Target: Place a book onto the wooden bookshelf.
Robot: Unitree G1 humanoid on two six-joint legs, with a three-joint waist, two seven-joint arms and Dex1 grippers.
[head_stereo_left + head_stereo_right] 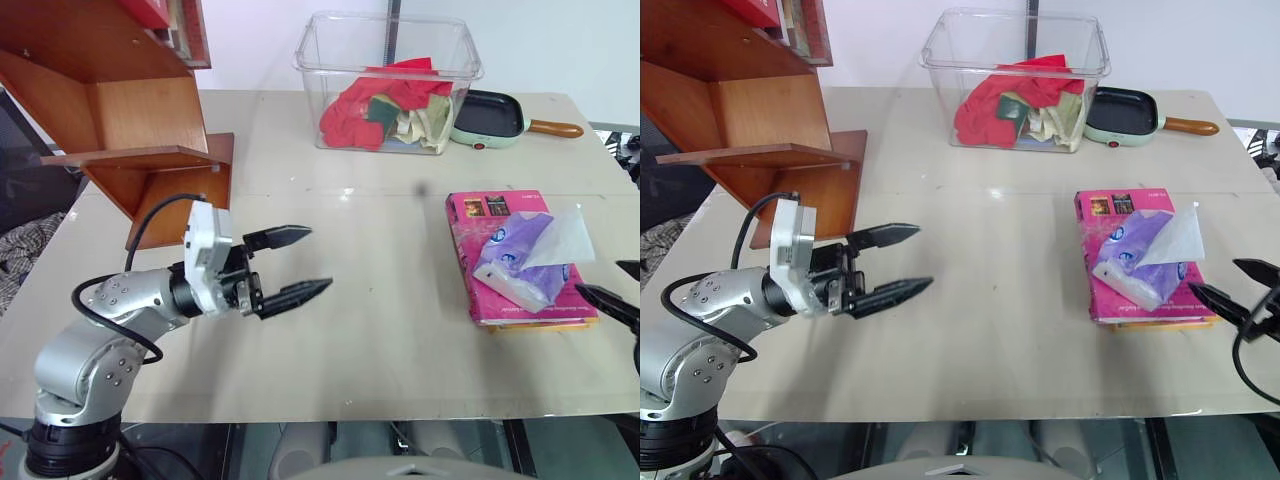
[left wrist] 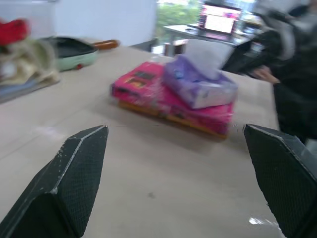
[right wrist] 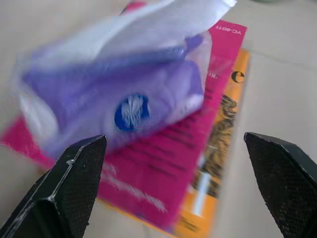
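Right claw (image 1: 1232, 288) hangs spread beside the book (image 1: 478, 276) — a tissue pack (image 1: 520, 262) lying on it could slide off, or snag, once lifted.

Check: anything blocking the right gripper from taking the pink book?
Yes. A purple tissue pack lies on top of the book, facing the open right gripper. A yellow book lies underneath.

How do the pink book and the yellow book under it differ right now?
The pink book lies on top, its back cover showing; the yellow book lies beneath, showing just an edge strip. The pink book carries a purple tissue pack; the yellow book carries the pink book. Both lie flat on the table.
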